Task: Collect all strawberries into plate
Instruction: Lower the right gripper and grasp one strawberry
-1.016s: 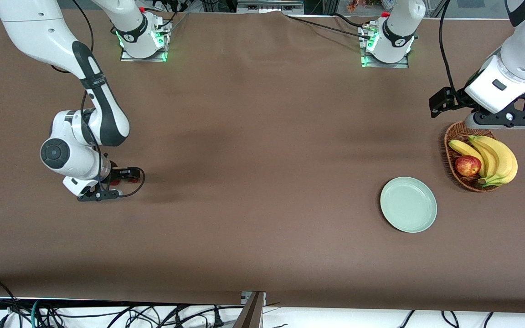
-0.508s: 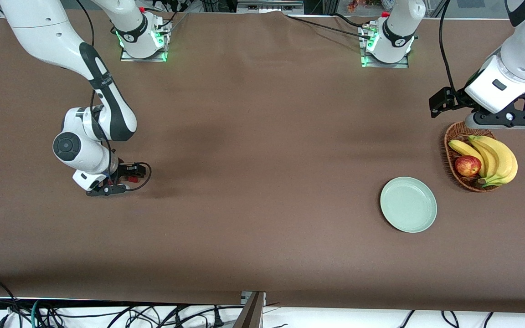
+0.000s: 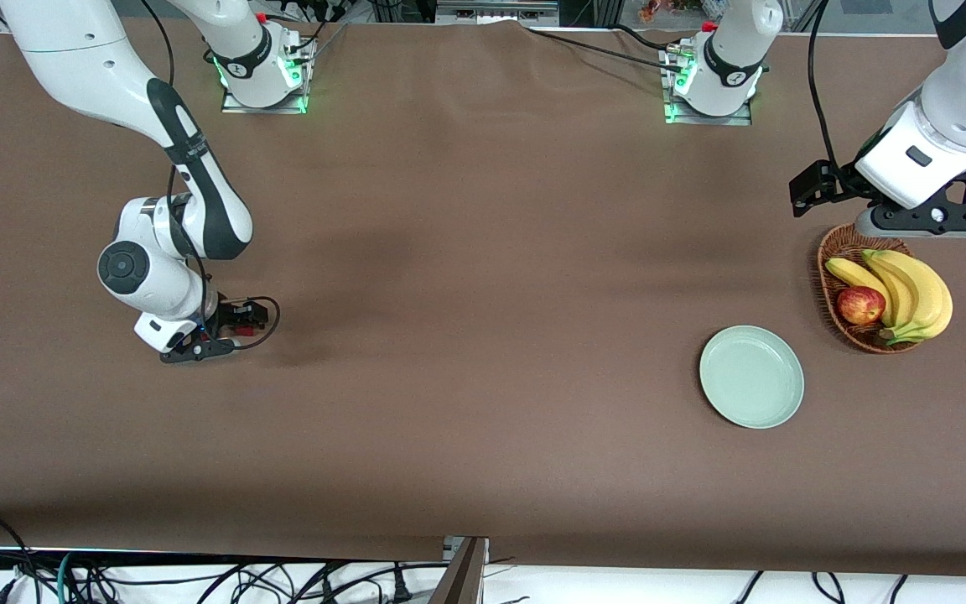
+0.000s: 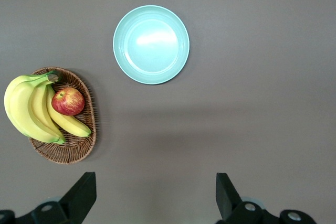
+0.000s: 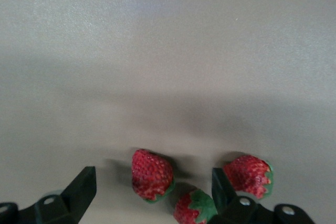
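Note:
Three small red strawberries lie on the brown table near the right arm's end. In the right wrist view one strawberry [image 5: 152,176] sits between the open fingers of my right gripper [image 5: 152,195]. A second strawberry [image 5: 195,208] lies close against one finger. The third strawberry [image 5: 250,175] is just outside that finger. In the front view my right gripper [image 3: 216,334] is low at the table and its hand hides most of the berries. The pale mint plate [image 3: 751,377] [image 4: 151,44] is empty, toward the left arm's end. My left gripper [image 3: 926,220] [image 4: 154,195] hangs open and waits above the basket's edge.
A brown wicker basket [image 3: 828,289] [image 4: 86,129] with bananas [image 3: 911,289] and a red-yellow apple [image 3: 860,304] stands beside the plate, farther from the front camera. Cables hang along the table's front edge.
My right gripper has shifted a little toward the left arm's end of the table and settled low over the strawberries. The left arm has not moved.

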